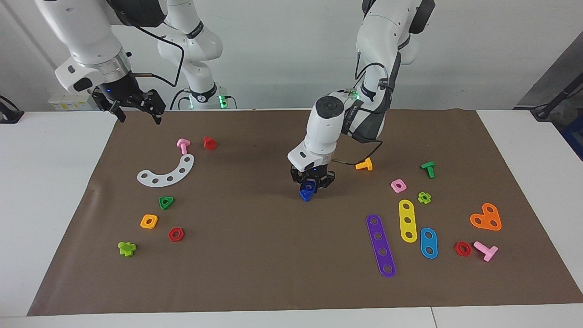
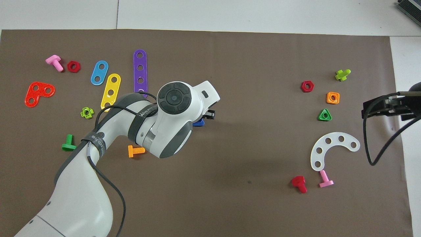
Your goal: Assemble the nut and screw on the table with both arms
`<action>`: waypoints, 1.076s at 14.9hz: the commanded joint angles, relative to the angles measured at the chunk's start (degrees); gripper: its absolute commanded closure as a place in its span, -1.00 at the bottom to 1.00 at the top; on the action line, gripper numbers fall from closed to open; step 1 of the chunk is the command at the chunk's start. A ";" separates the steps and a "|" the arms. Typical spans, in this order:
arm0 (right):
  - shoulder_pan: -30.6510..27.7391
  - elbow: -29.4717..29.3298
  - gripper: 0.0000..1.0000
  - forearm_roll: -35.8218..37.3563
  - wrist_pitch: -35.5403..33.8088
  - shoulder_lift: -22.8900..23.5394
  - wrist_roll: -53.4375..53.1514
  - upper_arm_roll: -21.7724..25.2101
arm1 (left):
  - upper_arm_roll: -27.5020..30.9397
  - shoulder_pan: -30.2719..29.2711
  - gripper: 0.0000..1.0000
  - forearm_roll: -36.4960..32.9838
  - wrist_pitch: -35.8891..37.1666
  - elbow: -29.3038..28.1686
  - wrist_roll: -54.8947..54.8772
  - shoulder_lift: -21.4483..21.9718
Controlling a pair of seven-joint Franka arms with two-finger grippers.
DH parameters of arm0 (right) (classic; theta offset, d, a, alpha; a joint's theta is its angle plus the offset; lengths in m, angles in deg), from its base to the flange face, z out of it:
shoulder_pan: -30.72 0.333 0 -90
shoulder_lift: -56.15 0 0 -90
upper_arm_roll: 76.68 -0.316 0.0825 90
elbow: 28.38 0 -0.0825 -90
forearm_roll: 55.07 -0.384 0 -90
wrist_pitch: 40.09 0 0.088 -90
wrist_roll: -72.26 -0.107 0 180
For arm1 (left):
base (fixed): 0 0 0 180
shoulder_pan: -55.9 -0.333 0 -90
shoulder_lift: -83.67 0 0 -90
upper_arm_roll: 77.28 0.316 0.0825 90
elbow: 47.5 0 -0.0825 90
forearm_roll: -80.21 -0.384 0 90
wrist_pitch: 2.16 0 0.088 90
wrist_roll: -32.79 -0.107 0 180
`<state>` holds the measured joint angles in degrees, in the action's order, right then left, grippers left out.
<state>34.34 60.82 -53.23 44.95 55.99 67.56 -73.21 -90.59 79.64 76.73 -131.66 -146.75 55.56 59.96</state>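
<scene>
Brown mat on white counter (image 1: 54, 191). Right pincer (image 1: 129, 105) waits wide open over the mat's edge. Left pincer (image 1: 312, 182) grips the nut (image 1: 310, 186) mid-mat, just above the screw (image 1: 305, 195). Risk: slight misalignment tips the loose screw.

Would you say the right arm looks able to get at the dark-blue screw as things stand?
Probably not: the left pincer, shut on the nut, hangs right over the screw. The right pincer waits, open, over the mat's edge.
</scene>
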 commanded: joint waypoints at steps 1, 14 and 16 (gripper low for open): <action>-0.02 1.95 -1.00 0.00 1.35 -1.52 1.01 -0.04 | 0.38 0.52 1.00 0.67 -1.01 -1.37 0.17 -0.11; -0.02 1.95 -1.00 0.00 1.35 -1.52 1.01 -0.04 | 0.47 0.69 -1.00 0.58 -3.39 -3.05 0.34 1.12; -0.02 1.95 -1.00 0.00 1.35 -1.52 1.01 -0.04 | 0.56 0.17 -1.00 0.58 -1.81 -3.31 0.17 3.39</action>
<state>34.34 60.83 -53.23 44.95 55.99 67.56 -73.21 -90.65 79.63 76.81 -134.70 -148.91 55.57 60.03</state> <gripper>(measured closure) 0.000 0.000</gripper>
